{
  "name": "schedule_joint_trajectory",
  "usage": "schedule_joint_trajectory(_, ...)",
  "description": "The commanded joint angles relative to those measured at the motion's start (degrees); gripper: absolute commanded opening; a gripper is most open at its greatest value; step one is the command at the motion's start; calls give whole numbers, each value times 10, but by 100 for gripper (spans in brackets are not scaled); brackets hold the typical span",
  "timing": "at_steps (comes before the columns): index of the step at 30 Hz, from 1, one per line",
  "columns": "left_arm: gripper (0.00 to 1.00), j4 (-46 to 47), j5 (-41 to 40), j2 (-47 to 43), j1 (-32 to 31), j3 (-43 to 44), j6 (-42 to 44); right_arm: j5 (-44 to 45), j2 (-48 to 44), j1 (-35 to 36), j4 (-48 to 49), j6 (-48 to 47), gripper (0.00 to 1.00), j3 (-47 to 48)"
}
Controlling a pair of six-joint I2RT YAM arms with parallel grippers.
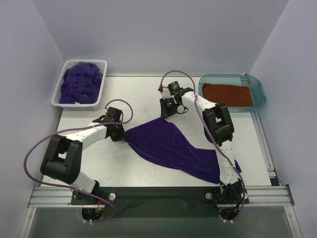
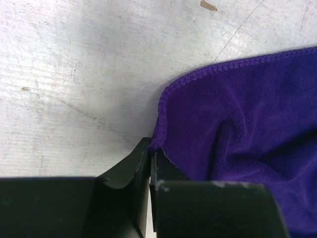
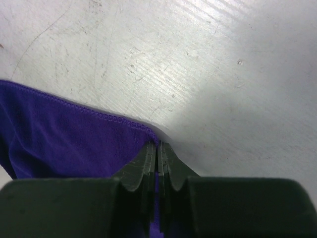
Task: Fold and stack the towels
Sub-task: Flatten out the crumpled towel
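A: While one purple towel [image 1: 171, 148] lies unfolded left of the tray [image 1: 261, 94], left gripper [image 2: 150, 151] and right gripper [image 3: 157, 147] each clamp a corner.
B: Progress?
A: Orange towel [image 1: 227, 94] folded inside tray. Purple heap [image 1: 79, 83] in basket [image 1: 74, 104], far left of tray, waits.

purple towel [image 1: 168, 146] corner hidden behind right arm [image 1: 226, 163]

Open worktop [image 1: 143, 94] runs along the far side between the white basket [image 1: 79, 104] in the left corner and the teal tray [image 1: 258, 94] on the right. A purple towel [image 1: 173, 148] lies slantwise over the middle, the left hand [image 1: 124, 133] and right hand [image 1: 162, 117] pinching its corners, and both arms bar the sides. Walls close in on the left, right and rear.
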Motion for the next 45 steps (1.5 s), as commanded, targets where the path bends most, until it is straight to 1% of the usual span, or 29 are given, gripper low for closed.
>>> schedule_joint_trajectory(1, 2, 17, 2, -7, 5, 19, 13, -14, 2, -5, -19, -3, 0, 9)
schedule_joint_trajectory(2, 0, 15, 2, -9, 7, 29, 20, -12, 0, -6, -19, -6, 0, 12)
schedule_joint_trajectory(9, 0, 11, 7, -30, 24, 97, 75, 10, -50, -23, -14, -16, 0, 51)
schedule_joint_trajectory(11, 0, 12, 9, -37, 25, 120, 109, 24, -77, -29, -8, -17, 0, 64)
schedule_joint_trajectory(12, 0, 12, 11, -38, 25, 148, 122, 31, -86, -30, -6, -19, 0, 67)
schedule_joint_trajectory(13, 0, 11, 18, -38, 25, 162, 149, 38, -96, -33, -4, -19, 0, 72)
schedule_joint_trajectory(14, 0, 11, 20, -39, 25, 176, 159, 52, -117, -34, -1, -19, 0, 81)
schedule_joint_trajectory(15, 0, 8, 21, -39, 25, 211, 168, 58, -128, -36, -1, -17, 0, 87)
schedule_joint_trajectory(18, 0, 1, 25, -40, 25, 265, 201, 90, -174, -43, 6, -12, 0, 110)
schedule_joint_trajectory(19, 0, -5, 25, -42, 25, 304, 215, 98, -186, -45, 7, -10, 0, 118)
schedule_joint_trajectory(20, 0, -8, 25, -44, 26, 324, 221, 106, -207, -49, 8, -8, 0, 125)
schedule_joint_trajectory(21, 0, -11, 40, -46, 27, 343, 227, 118, -219, -51, 8, -8, 0, 142)
schedule_joint_trajectory(22, 0, -14, 46, -47, 27, 385, 239, 122, -229, -53, 8, -9, 0, 150)
schedule_joint_trajectory(24, 0, -16, 49, -52, 28, 425, 247, 130, -261, -60, 8, -13, 0, 173)
schedule_joint_trajectory(25, 0, -16, 52, -54, 28, 463, 255, 133, -272, -63, 8, -17, 0, 181)
schedule_joint_trajectory(27, 0, -24, 53, -57, 28, 506, 262, 141, -305, -66, 9, -34, 0, 193)
schedule_joint_trajectory(28, 0, -28, 55, -58, 28, 550, 270, 154, -328, -66, 9, -41, 0, 203)
schedule_joint_trajectory(32, 0, -45, 57, -66, 28, 635, 289, 184, -381, -70, 19, -72, 0, 225)
schedule_joint_trajectory(34, 0, -51, 62, -70, 27, 664, 295, 192, -399, -73, 23, -85, 0, 239)
schedule_joint_trajectory(35, 0, -55, 67, -74, 28, 695, 299, 194, -414, -75, 25, -88, 0, 244)
schedule_joint_trajectory(39, 0, -80, 90, -78, 27, 763, 318, 194, -449, -75, 31, -104, 0, 254)
schedule_joint_trajectory(42, 0, -84, 90, -92, 27, 791, 339, 173, -478, -75, 37, -101, 0, 255)
schedule_joint_trajectory(45, 0, -87, 98, -116, 27, 801, 369, 145, -507, -75, 39, -105, 0, 254)
